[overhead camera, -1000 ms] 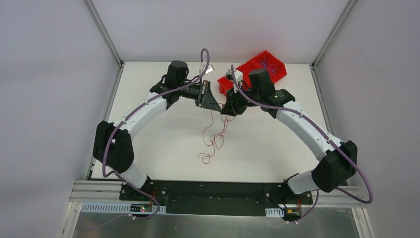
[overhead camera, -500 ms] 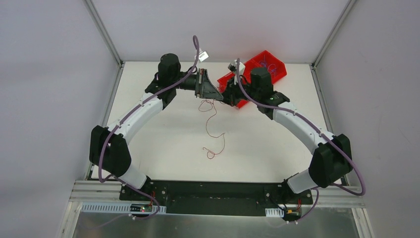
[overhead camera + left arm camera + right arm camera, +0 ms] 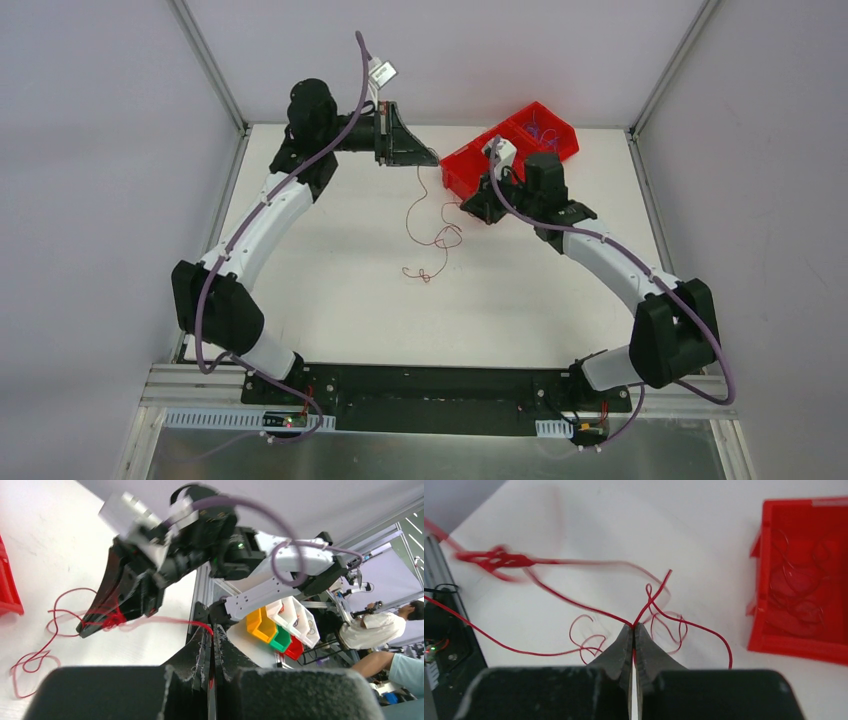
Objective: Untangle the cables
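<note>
Right wrist shows your right jaws newly clamped on the thin curly red wires (image 3: 652, 600); left jaws, gripping a strand, have pulled away, drawing the tangle open.

The cables (image 3: 499, 557) are red, the table (image 3: 330, 300) white, the bins (image 3: 468, 172) red, and the arms (image 3: 265, 225) white with black joints.

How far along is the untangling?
Done: some wires lie in the red bin. In hand: left claw and right claw each shut on red cable, stretched between them. To do: a knot on that strand and loops on the table.
</note>
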You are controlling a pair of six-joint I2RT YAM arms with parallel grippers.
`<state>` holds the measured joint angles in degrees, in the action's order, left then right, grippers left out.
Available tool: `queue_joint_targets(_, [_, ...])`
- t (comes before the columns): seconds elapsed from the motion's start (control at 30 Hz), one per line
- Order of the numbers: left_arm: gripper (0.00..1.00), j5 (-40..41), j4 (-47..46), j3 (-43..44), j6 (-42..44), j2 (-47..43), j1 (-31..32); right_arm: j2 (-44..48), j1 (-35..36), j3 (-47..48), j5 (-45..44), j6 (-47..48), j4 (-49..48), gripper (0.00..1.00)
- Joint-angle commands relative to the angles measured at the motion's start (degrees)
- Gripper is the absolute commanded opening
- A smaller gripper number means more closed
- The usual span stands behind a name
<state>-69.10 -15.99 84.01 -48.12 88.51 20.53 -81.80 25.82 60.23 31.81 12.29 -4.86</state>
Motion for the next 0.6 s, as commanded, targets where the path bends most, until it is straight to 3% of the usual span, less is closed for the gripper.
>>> queue_joint_targets(0.0, [0.0,-1.5,-5.85,6.93,-2.83,-5.04,-1.29,0.34,-2.64,-2.62,-2.81,5.01,4.58,0.0])
queue_joint_targets(0.3, [0.0,-0.63,-9.97,16.02,-8.52,-3.17,-4.11,0.12,-5.32,-4.62,-2.39,10.59,10.36,0.0])
queue_joint_targets(0.5, [0.0,-0.39,-3.11,18.42,-3.8,-2.72,-5.2,-0.87,-6.42,-2.25,-1.11,14.58,20.11,0.0])
queue_joint_targets(0.57, [0.0,-0.26,0.16,16.46,-1.04,-3.19,-5.14,-0.81,-6.7,-0.34,0.12,16.45,26.51,0.15])
